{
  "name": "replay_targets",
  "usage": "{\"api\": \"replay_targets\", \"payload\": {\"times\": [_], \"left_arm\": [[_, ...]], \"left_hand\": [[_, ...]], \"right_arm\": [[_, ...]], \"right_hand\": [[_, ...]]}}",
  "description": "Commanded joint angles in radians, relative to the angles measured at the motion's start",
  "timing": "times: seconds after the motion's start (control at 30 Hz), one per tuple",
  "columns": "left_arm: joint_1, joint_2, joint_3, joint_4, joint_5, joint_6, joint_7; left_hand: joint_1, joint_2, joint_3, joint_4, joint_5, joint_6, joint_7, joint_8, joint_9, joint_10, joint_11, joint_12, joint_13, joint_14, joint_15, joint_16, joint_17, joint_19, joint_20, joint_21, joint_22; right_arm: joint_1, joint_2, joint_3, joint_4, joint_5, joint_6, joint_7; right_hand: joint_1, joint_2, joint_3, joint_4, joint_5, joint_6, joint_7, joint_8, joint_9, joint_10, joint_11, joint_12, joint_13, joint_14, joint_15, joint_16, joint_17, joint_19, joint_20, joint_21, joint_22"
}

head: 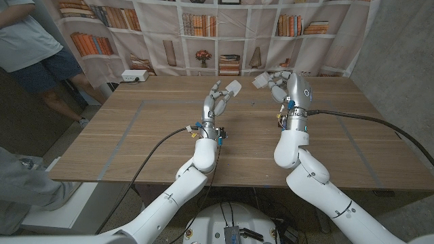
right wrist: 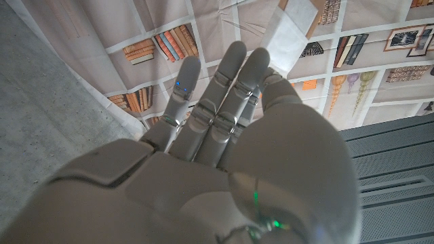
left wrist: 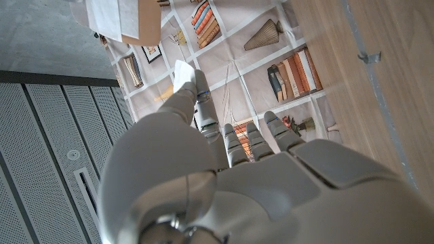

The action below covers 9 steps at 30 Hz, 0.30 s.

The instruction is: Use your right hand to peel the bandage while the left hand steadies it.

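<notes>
Two robot hands were raised above the wooden table [head: 135, 146], each gripping a pale piece of the bandage. Left hand [head: 215, 105]: fingers up, a white rectangular piece [head: 233, 87] pinched at its fingertips, long axis running up and toward the right hand in the head view; the left wrist view showed the same white piece [left wrist: 183, 76] pressed against the tip of one finger. Right hand [head: 288, 86]: held higher and further back over the table, its fingers closed on a second white piece [head: 260, 81] that stuck out toward the left hand, long axis roughly level across the picture. The two pieces were apart in the head view, with a clear gap between them. The right wrist view showed a white strip with a tan backing [right wrist: 293, 24] standing up past the fingertips of the right hand [right wrist: 230, 102]; the left wrist view caught a white-and-tan piece [left wrist: 122, 19] at its edge. No brand, label or legible writing could be made out on either piece, both being too small. Backdrop: printed bookshelf curtain [head: 203, 27] behind the table, book spines without readable titles. One white box [head: 135, 75] sat at the far left corner of the table. One person [head: 34, 47] in a grey shirt and dark shorts stood off the left side.
</notes>
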<state>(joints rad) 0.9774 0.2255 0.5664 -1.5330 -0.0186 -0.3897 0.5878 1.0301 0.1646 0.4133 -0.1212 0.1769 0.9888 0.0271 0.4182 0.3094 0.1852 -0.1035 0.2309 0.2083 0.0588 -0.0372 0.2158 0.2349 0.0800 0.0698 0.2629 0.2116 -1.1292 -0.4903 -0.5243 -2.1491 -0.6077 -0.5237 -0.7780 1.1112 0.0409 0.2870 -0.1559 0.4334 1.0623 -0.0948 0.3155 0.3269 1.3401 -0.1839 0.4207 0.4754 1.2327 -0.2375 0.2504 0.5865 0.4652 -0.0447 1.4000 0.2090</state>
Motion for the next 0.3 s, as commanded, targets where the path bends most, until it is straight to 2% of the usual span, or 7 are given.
{"api": "replay_targets", "payload": {"times": [0.03,0.3], "left_arm": [[0.023,0.014,-0.016,-0.027,0.0,0.004,0.014],[0.03,0.014,-0.016,-0.026,0.009,-0.018,0.02]], "left_hand": [[-0.004,-0.004,0.005,0.002,-0.002,-0.004,-0.001,0.007,0.006,0.007,0.009,-0.002,0.005,0.013,-0.032,0.003,0.004,0.001,0.008,0.007,0.002],[-0.007,-0.006,0.006,0.004,-0.003,-0.005,-0.005,0.012,0.009,0.007,0.008,-0.002,0.005,0.013,-0.034,0.002,0.004,0.001,0.008,0.008,0.002]], "right_arm": [[0.008,-0.001,-0.004,0.005,0.009,0.003,-0.007],[0.004,-0.007,-0.009,0.003,0.009,0.007,-0.007]], "right_hand": [[-0.01,0.0,0.009,0.002,-0.001,0.005,-0.008,0.003,0.004,-0.002,-0.006,-0.002,0.005,0.005,-0.002,-0.006,0.002,-0.003,-0.128,0.008,0.001],[-0.012,-0.001,0.01,0.002,-0.002,0.004,-0.01,0.002,0.005,-0.001,-0.006,-0.003,0.006,0.005,-0.002,-0.007,0.003,-0.003,-0.129,0.01,-0.001]]}}
